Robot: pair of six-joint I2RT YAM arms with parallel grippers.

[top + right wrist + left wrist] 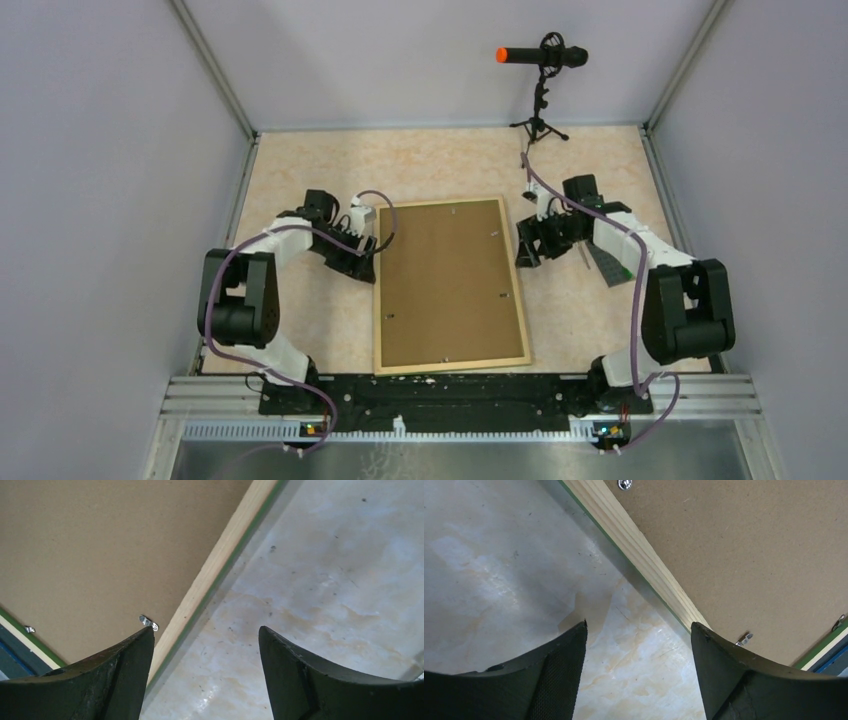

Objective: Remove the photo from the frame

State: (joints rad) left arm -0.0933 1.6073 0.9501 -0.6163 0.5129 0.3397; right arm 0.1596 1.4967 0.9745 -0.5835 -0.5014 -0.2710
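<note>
The frame (448, 285) lies face down in the middle of the table, its brown fibreboard back up and its light wood edge around it. The photo is hidden under the back. My left gripper (364, 262) is open beside the frame's left edge; in the left wrist view (639, 630) one finger overlaps the wood edge (651, 565) and a small metal clip (744, 639) shows by it. My right gripper (525, 248) is open beside the frame's right edge; in the right wrist view (205, 632) a metal clip (148, 623) sits at its left fingertip.
A microphone on a small tripod (541, 90) stands at the back right. A small grey baseplate (606, 262) lies under the right arm. Grey walls close in the table on both sides, and a metal rail (450, 395) runs along the near edge.
</note>
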